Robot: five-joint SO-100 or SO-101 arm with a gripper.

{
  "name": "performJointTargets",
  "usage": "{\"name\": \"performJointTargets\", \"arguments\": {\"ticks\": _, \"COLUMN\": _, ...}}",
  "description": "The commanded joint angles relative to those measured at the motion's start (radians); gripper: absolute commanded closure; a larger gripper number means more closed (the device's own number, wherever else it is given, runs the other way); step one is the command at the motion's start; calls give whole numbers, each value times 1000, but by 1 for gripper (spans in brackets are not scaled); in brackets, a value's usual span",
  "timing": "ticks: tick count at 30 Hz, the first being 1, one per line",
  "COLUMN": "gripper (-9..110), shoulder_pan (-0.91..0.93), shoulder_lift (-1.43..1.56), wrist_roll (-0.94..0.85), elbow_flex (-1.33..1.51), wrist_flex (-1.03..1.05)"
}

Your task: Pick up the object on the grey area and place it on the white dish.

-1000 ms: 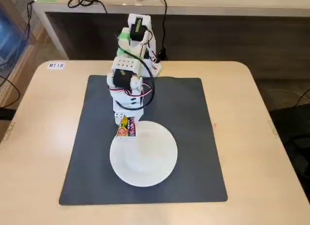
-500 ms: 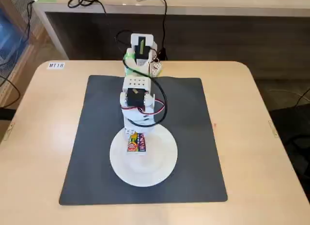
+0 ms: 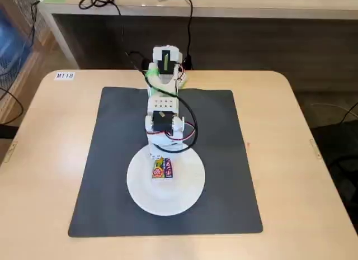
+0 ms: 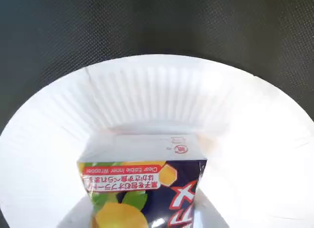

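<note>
The small packet [image 3: 162, 169], printed yellow, red and purple, is over the far middle of the white dish [image 3: 187, 187], which lies on the dark grey mat [image 3: 224, 148]. My gripper [image 3: 159, 159] reaches from the back over the dish's far rim and is shut on the packet's far end; its fingers are mostly hidden under the wrist. In the wrist view the packet [image 4: 147, 189] fills the bottom centre, close to the camera, above the ribbed dish [image 4: 245, 139], with the mat [image 4: 49, 32] beyond. I cannot tell whether the packet touches the dish.
The mat lies on a light wooden table [image 3: 45, 159]. The arm's base [image 3: 165, 64] stands at the table's back edge with cables trailing behind. A label [image 3: 65, 75] is stuck at the table's back left. A desk edge [image 3: 224, 8] runs behind.
</note>
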Motion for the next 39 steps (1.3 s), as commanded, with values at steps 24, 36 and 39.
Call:
{"name": "performJointTargets", "arguments": {"ticks": 24, "gripper": 65, "shoulder_pan": -11, "shoulder_lift": 420, "wrist_roll": -110, "elbow_flex": -40, "wrist_flex": 31}}
{"name": "performJointTargets", "arguments": {"ticks": 36, "gripper": 101, "shoulder_pan": 61, "shoulder_lift": 572, "wrist_roll": -871, "elbow_flex": -69, "wrist_flex": 12}}
{"name": "performJointTargets", "arguments": {"ticks": 39, "gripper": 101, "shoulder_pan": 49, "shoulder_lift": 657, "wrist_roll": -1236, "elbow_flex": -74, "wrist_flex": 20}}
